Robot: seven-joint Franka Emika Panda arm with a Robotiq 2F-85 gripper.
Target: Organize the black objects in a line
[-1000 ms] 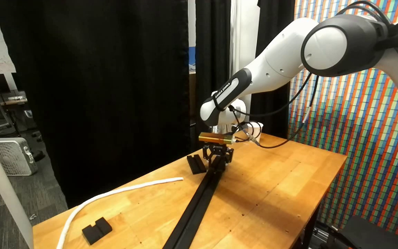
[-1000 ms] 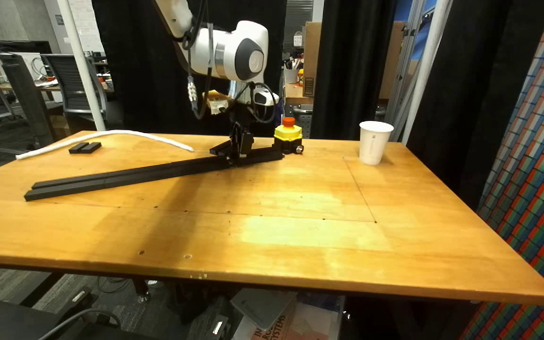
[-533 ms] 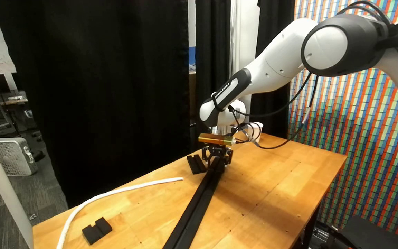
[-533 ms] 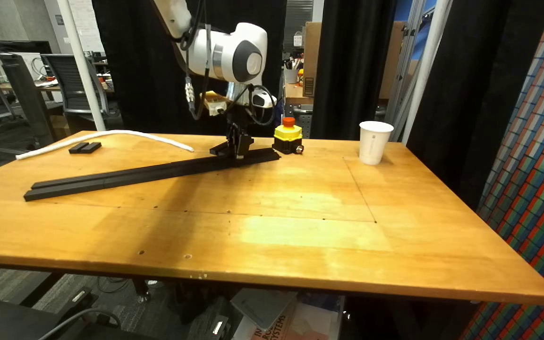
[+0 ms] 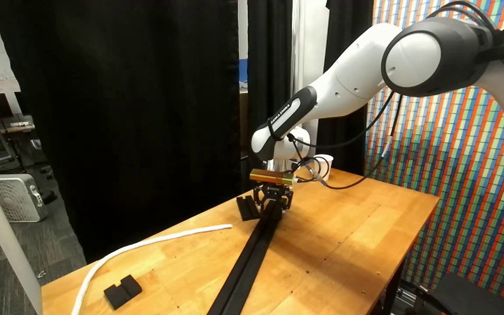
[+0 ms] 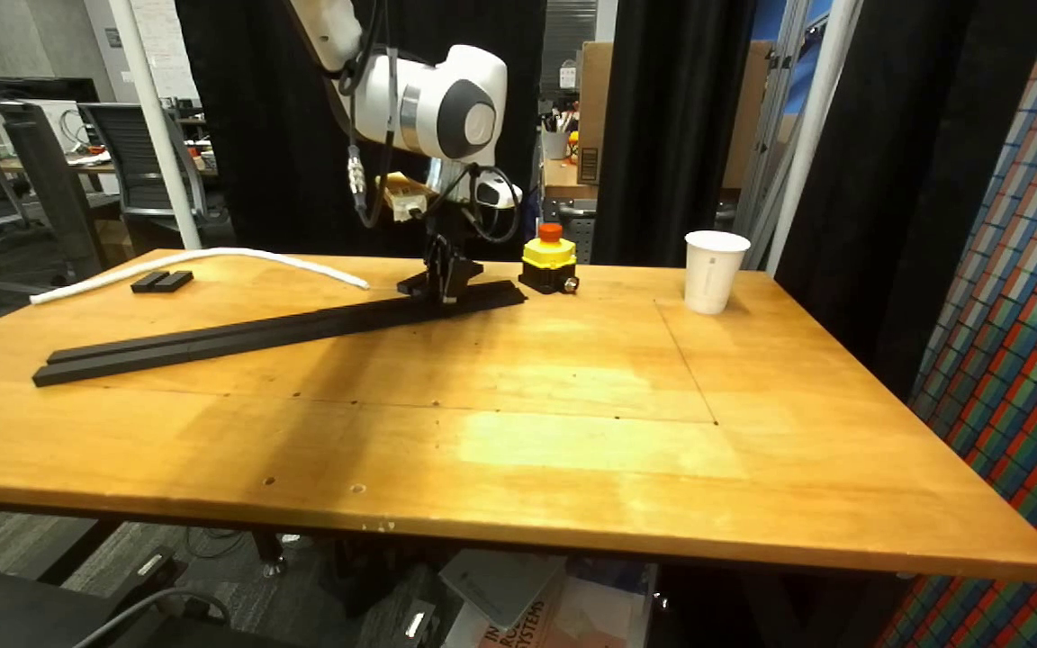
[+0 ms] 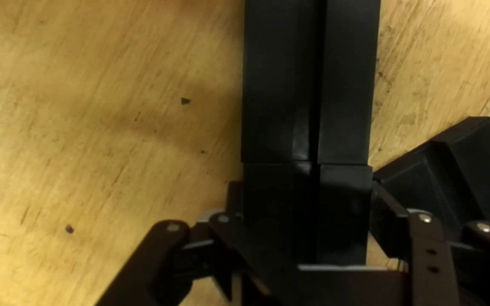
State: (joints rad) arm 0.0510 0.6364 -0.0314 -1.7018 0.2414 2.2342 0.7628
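Long black bars (image 6: 194,340) lie end to end on the wooden table, forming a grooved row in both exterior views. At the row's end, a black block (image 7: 345,191) sits between the fingers of my gripper (image 7: 306,202), one finger against each side. In the wrist view this block meets the bar (image 7: 270,85) ahead of it with only a thin seam between them. A separate grooved black block (image 7: 479,170) lies at an angle just beside the right finger; it also shows as a black block (image 5: 245,209) by the gripper. Another short black block (image 5: 123,292) lies apart.
A white cord (image 6: 248,254) curves along the table's far edge near the short block. Past the row's end stands a red-and-yellow button on a black base (image 6: 550,259). A white paper cup (image 6: 716,272) stands further along.
My gripper has moved toward the row's far end with the block in it. Over the last half second the whole row has slid the same way, away from the red-and-yellow button.
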